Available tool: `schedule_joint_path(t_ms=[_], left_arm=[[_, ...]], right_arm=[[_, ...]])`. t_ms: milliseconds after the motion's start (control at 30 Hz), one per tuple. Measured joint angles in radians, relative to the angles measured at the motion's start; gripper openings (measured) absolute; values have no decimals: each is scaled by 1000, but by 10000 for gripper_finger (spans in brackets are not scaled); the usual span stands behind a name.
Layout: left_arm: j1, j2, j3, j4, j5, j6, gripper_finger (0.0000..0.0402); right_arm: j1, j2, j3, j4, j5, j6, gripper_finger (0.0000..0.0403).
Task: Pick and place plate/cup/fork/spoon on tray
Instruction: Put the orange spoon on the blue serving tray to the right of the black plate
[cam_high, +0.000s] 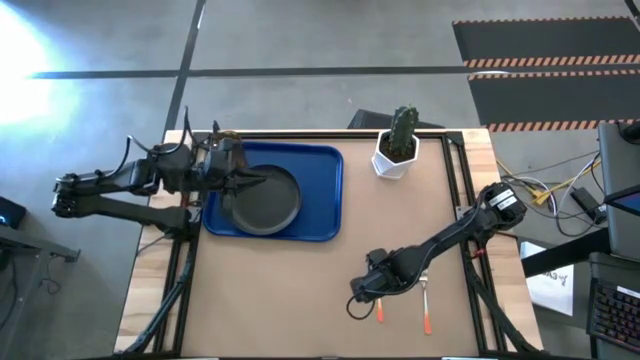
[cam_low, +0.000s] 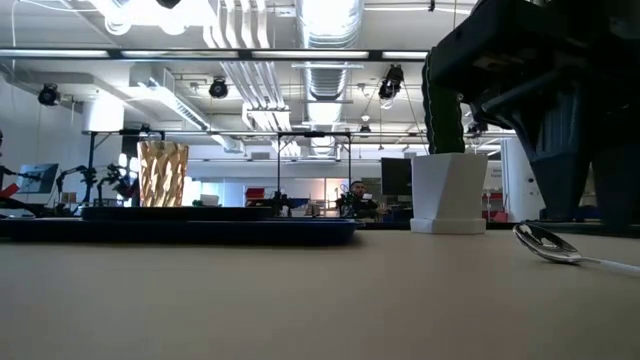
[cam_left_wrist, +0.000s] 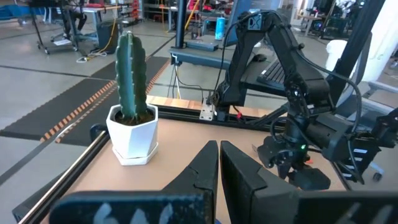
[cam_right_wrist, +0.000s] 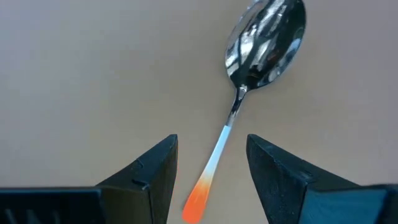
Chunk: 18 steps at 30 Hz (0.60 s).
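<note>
Both arms are dark, near-black, built of boxy jointed segments — the left arm (cam_high: 120, 185) carries thin black cables looping off its wrist. The right arm (cam_high: 455, 235) bears a white label patch — its fingers (cam_right_wrist: 146, 177) are dark, wedge-shaped blades.

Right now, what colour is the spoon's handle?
The spoon has an orange-red handle tip; the right wrist view shows it best.

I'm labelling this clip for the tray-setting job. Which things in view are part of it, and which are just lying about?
Part of the job:
- tray, blue
- plate, on the tray
- cup, amber, on the tray
- spoon, on the table between the right gripper's open fingers
- fork, on the table beside the spoon

Just lying about:
- white pot with a cactus
</note>
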<state>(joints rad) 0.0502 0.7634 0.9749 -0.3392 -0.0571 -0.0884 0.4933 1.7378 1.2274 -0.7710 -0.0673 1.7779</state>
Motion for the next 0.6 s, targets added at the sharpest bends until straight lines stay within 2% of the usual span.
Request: schedule_joint_path(t_ms=[400,600], left_arm=[[-1,-37,0,-19,2,11,0],[0,-28,0,-17,2,18,0]], right_arm=[[9,0,-31,2,0,90,180],[9,0,-74,84,19,112,180]])
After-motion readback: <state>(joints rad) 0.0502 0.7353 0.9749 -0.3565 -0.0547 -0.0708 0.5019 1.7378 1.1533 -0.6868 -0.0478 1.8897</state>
